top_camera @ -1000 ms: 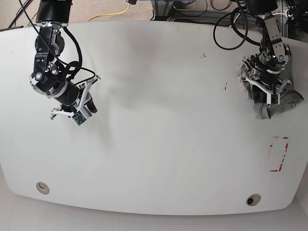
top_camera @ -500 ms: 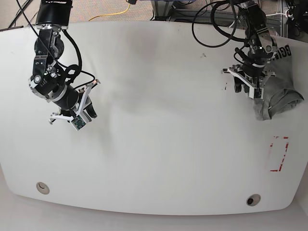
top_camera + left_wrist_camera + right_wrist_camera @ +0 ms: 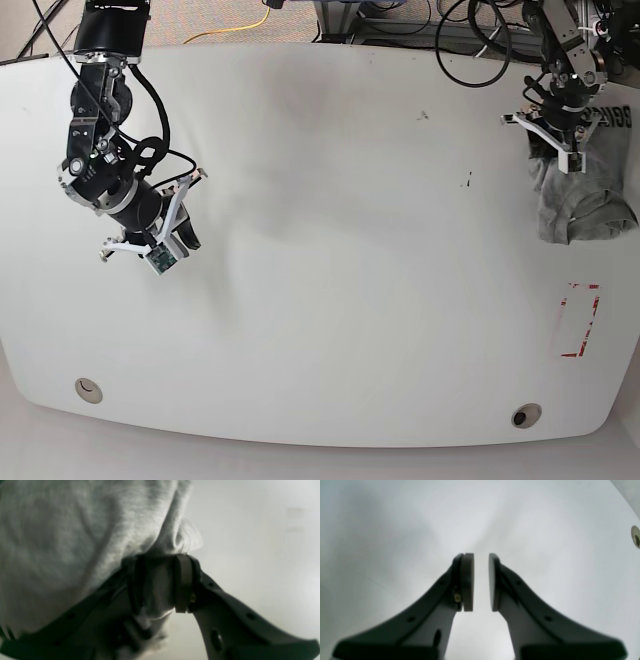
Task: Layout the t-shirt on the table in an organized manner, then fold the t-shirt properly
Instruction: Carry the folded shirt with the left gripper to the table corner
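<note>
**Grey shirt bunched at the far right edge, one gripper pinching it**

In the base view, the right gripper (image 3: 170, 235) sits at the left of the frame, low over the bare white table (image 3: 340, 250), with nothing near it. The right wrist view adds what the overhead cannot — its two dark pads (image 3: 467, 582) stand apart with a narrow strip of tabletop showing between them, holding nothing. That same view catches a round grommet hole (image 3: 635, 536) at its right edge; the base view shows it at the lower left (image 3: 89, 390) and a second one (image 3: 526, 414) at the lower right.

Right of centre in the base view lie a few small dark specks (image 3: 467, 181), and lower right a red-taped rectangle (image 3: 579, 320), well apart from the cloth.

At the upper right of the base view the t-shirt (image 3: 585, 195) lies crumpled in a heap against the table's edge, dark lettering just visible on its upper part. The left gripper (image 3: 563, 140) is at the heap's upper left corner. Only the left wrist view settles the grip — the fingers (image 3: 183, 583) are clamped on a fold of the grey fabric (image 3: 75, 537), which fills the left of that blurred frame.
</note>
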Controlling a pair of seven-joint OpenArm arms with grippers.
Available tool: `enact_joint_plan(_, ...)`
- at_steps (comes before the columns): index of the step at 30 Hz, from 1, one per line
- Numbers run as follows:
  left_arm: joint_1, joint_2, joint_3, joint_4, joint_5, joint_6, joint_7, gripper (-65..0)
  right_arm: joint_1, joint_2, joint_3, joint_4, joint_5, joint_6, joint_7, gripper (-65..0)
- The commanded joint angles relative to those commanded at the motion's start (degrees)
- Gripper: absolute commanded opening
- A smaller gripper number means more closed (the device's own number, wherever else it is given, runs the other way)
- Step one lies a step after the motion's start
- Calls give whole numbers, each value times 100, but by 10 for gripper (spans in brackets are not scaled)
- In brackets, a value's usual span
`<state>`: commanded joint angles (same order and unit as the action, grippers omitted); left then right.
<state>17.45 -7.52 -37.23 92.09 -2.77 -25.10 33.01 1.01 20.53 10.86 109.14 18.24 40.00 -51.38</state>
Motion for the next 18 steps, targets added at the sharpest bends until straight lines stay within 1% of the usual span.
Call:
enact_joint_plan(1, 0, -44, -53, -44, -18, -9, 0, -469, -9, 0, 0, 0, 0, 0, 0, -552)
enact_joint_plan(2, 0, -114, -149, -97, -88, -70, 0, -469, -9, 0, 0, 0, 0, 0, 0, -552)
enact_joint_plan(3, 0, -158, -220, -132, -176, -158, 0, -469, -9, 0, 0, 0, 0, 0, 0, -552)
enact_joint_plan(4, -9, -237, -290, -176, -290, -299, 0, -469, -9, 0, 0, 0, 0, 0, 0, -552)
enact_joint_plan(7, -9, -431, -475, -220, -527, -571, 18, -469, -9, 0, -9, 0, 0, 0, 0, -552)
enact_joint_plan(10, -9, -466, -510, -123, -589, -615, 26, -469, -9, 0, -9, 0, 0, 0, 0, -553)
enact_joint_plan(13, -18, -457, -484, 308, -589, -624, 132, -468, -9, 0, -9, 0, 0, 0, 0, -553)
enact_joint_plan(16, -176, -440, -264, 782, -589, -624, 527, -468, 9, 0, -9, 9, 0, 0, 0, -553)
enact_joint_plan(18, -352, -440, -79, 897, -589, -624, 703, -468, 18, 0, -18, 9, 0, 0, 0, -553)
